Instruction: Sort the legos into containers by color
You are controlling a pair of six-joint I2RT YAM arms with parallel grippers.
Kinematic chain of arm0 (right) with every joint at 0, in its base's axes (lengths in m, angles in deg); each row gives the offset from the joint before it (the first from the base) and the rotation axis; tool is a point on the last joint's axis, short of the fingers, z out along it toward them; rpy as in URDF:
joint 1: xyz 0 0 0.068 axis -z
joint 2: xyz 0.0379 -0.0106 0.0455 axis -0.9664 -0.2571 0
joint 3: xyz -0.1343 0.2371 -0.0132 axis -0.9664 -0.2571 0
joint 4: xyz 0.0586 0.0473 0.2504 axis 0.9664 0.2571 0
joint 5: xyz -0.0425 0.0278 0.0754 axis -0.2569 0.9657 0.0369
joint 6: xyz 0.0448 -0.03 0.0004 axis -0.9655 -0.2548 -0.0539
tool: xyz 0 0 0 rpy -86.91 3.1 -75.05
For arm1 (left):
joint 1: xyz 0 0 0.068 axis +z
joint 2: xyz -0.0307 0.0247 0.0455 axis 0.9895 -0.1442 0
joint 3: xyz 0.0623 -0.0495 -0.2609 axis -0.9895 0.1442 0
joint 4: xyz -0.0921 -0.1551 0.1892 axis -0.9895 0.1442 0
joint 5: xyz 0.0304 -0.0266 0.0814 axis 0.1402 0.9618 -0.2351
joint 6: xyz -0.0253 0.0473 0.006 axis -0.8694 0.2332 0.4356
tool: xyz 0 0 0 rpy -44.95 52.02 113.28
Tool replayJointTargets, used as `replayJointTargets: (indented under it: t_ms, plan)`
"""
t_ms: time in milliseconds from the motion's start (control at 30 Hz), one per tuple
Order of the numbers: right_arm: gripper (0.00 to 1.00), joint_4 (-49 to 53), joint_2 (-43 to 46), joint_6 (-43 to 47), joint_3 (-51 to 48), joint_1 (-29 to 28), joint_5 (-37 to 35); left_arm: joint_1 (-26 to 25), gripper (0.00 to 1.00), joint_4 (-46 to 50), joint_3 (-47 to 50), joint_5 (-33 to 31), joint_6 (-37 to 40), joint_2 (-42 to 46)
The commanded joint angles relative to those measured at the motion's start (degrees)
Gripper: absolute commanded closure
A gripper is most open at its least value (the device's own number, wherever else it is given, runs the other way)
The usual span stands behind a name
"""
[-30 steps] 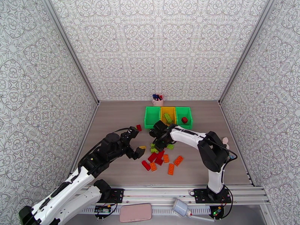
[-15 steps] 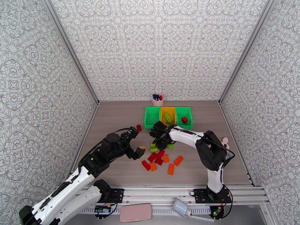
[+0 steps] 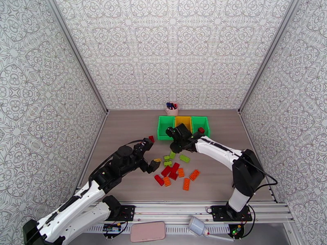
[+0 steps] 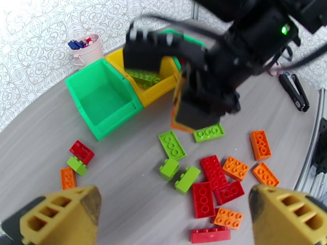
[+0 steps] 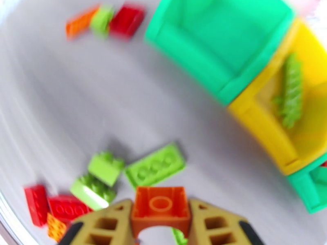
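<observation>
Right wrist cam: R gripper has its jaws closed partway on an orange brick, pinched by two opposite side walls, hollow underside toward the lens, sitting level in the grip. Bins lie ahead of the jaws and off to their right: an empty green bin nearest ahead, then the yellow bin further right w/ a long green brick inside, and a 3rd bin at far right. Top cam shows a red brick in that 3rd bin. So green & red look claimed. My read is that orange goes in the empty green bin, tho the yellow one is the closer colour match; can't be sure. Loose legos lie on the table just under and left of the jaws, apart from the bins. To do the carry well: stay high enough that the brick clears the bin's near wall, centre the jaws over the opening, not the rim, then open only a little so the brick drops flat and doesn't bounce into the neighbour. Picture is smeared, so slow down before release. L gripper hangs over the loose legos, jaws spread wide, nothing btw them; red & orange bricks lie just ahead of them. Best hold it back while the R gripper works ahead of its jaws.
</observation>
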Motion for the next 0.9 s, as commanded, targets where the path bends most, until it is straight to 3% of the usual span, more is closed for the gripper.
replayJointTargets:
  t_ms: [0,333,867]
  plan:
    - [0.72,-8.7,0.8,-4.2,0.1,1.6,0.3,-0.5,0.0,-3.9,1.0,-1.8,-0.6,-0.1]
    - [0.72,-14.7,-9.4,-5.6,11.2,4.6,0.6,-0.4,0.0,-4.1,1.8,-3.0,-0.6,0.2]
    - [0.73,-14.0,-29.0,-5.0,30.9,5.3,-1.0,0.4,0.0,-1.7,1.7,-4.5,-1.3,1.8]
